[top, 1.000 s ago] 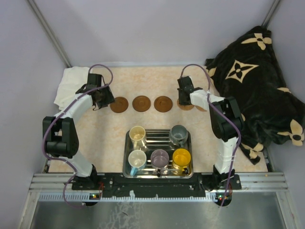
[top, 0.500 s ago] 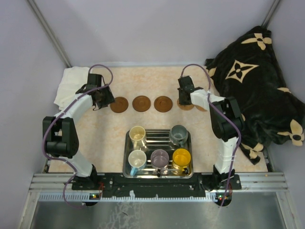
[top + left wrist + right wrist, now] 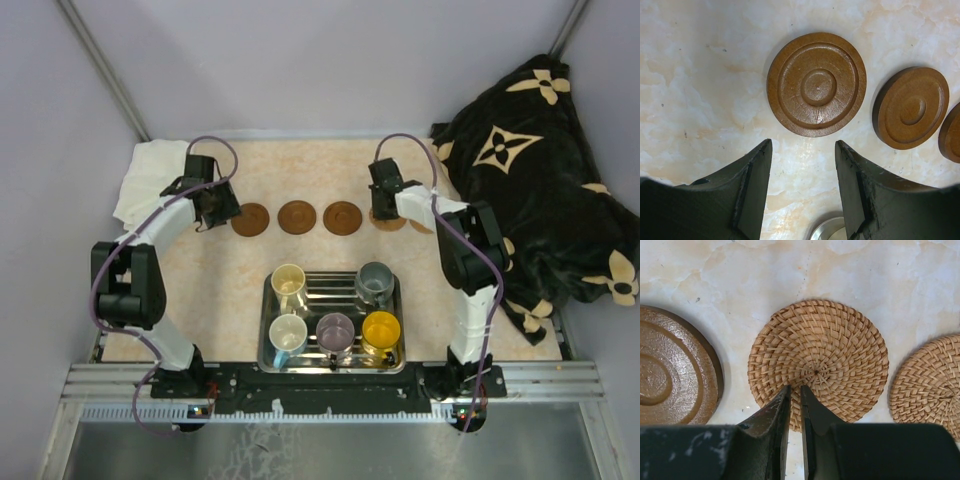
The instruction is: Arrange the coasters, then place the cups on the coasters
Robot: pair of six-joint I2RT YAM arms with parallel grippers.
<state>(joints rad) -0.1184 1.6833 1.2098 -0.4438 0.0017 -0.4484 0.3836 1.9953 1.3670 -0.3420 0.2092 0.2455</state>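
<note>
Three dark brown coasters point(image 3: 250, 219) point(image 3: 297, 217) point(image 3: 342, 217) lie in a row across the table. To their right lie two woven tan coasters point(image 3: 830, 345) point(image 3: 930, 385). My left gripper point(image 3: 803, 145) is open just short of the leftmost dark coaster point(image 3: 816, 84), with bare table between its fingers. My right gripper point(image 3: 795, 387) is shut, its tips over the near part of the first woven coaster point(image 3: 392, 224), holding nothing. The cups stand in the steel tray point(image 3: 268, 300): cream point(image 3: 288, 279), grey-green point(image 3: 374, 280), white with a blue handle point(image 3: 288, 332), mauve point(image 3: 335, 330), yellow point(image 3: 381, 327).
A white cloth point(image 3: 150, 180) lies at the back left corner. A black blanket with gold flowers point(image 3: 530, 180) is heaped along the right edge. The tray sits near the front, between the two arm bases.
My right gripper has shifted slightly left and toward the far side over the woven coaster. The left arm has not moved.
</note>
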